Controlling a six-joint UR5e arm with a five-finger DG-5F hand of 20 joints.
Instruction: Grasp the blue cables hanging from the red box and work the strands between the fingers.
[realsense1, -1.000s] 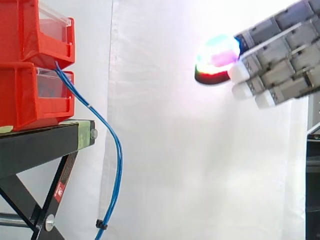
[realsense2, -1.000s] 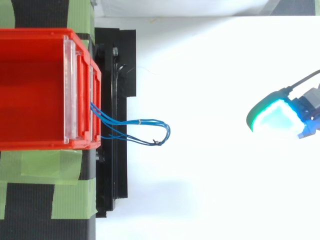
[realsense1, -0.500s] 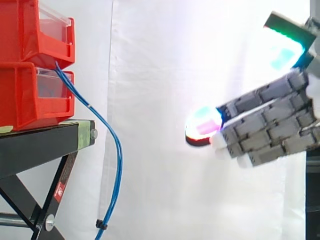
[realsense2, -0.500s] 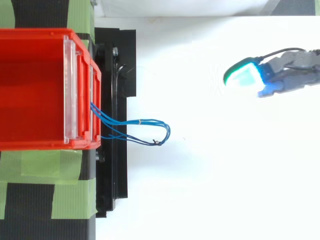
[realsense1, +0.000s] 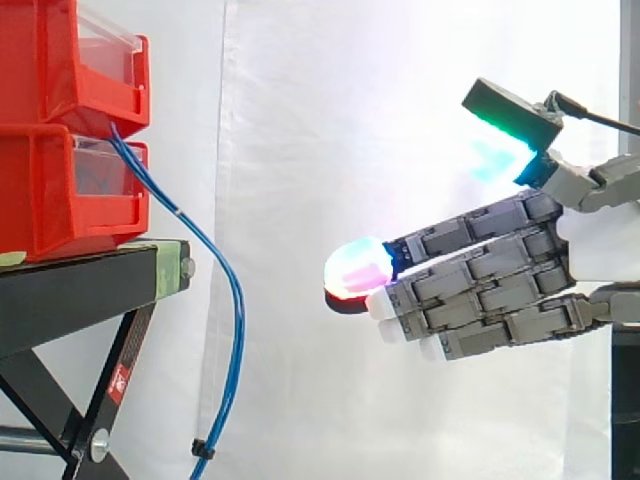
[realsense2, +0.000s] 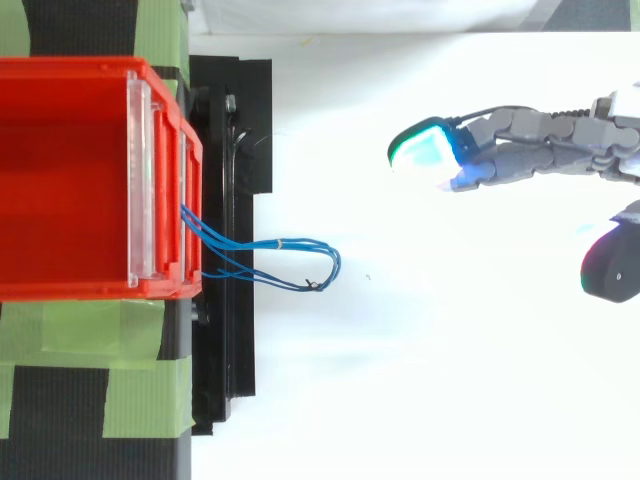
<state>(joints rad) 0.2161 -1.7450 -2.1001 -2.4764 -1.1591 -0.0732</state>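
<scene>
Side view: the hand (realsense1: 500, 290) reaches in from the right. Its fingers (realsense1: 470, 265) are straight and close together, with the thumb (realsense1: 510, 115) lifted well above them, and it holds and touches nothing. The blue cables (realsense1: 232, 300) leave the front of the stacked red boxes (realsense1: 60, 190) and hang past the black stand's (realsense1: 80, 290) right edge, well apart from the fingertips.

Top view: the hand (realsense2: 540, 150) lies outstretched, clear of the blue cables (realsense2: 290, 262), which loop out beyond the stand's right edge.

Outstretched hand (realsense2: 530, 150), blue cables (realsense2: 290, 242) well apart
</scene>
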